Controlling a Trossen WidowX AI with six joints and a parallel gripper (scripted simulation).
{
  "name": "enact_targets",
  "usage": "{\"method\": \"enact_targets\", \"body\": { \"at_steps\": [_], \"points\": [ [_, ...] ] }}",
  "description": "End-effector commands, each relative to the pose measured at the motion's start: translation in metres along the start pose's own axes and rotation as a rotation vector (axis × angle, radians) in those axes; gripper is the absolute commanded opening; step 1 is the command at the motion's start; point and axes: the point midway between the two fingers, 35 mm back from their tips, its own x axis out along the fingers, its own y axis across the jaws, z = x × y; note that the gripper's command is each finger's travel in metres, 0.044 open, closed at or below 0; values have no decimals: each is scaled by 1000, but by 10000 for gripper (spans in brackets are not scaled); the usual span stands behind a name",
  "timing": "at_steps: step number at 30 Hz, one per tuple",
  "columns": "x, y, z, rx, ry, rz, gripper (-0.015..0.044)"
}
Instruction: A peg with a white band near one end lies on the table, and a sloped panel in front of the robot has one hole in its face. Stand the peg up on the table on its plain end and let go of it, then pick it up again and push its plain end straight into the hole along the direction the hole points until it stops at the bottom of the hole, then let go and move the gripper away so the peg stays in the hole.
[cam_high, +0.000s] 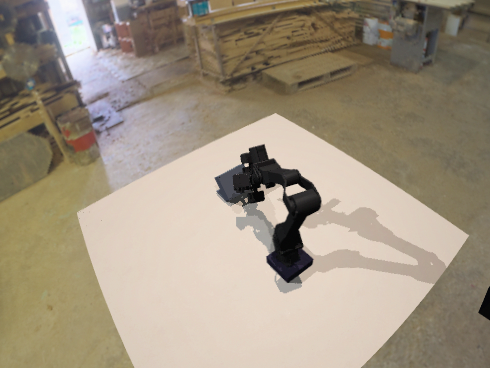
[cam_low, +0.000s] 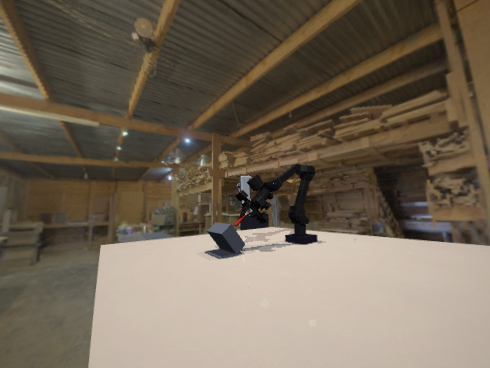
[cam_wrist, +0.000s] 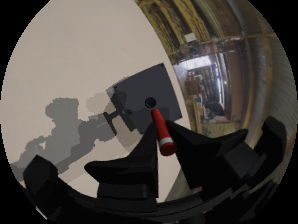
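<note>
The red peg (cam_wrist: 161, 127) (cam_low: 241, 220) is held tilted between the fingers of my gripper (cam_wrist: 160, 124), which is shut on it. Its white band (cam_wrist: 167, 141) is at the end nearer the wrist camera, and its plain end points toward the panel. The dark sloped panel (cam_wrist: 167, 87) (cam_low: 225, 237) (cam_high: 227, 184) stands in front of the arm. Its round hole (cam_wrist: 150, 102) shows just beyond the peg's plain end in the wrist view. The plain end is outside the hole, close to the face; the exact gap cannot be told. In the top view the arm hides the peg and part of the panel.
The pale table top (cam_high: 200, 300) (cam_low: 300, 300) carries the panel and the arm's base (cam_high: 290, 262) (cam_low: 301, 239). The table's far edge lies a short way behind the panel. Shadows of the arm fall on the table beside the panel.
</note>
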Motion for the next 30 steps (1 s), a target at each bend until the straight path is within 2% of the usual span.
{"method": "enact_targets", "body": {
  "at_steps": [1,30],
  "points": [
    [6,3,1,-16,-2,-1,0],
    [30,4,3,-9,-13,-21,0]
  ]
}}
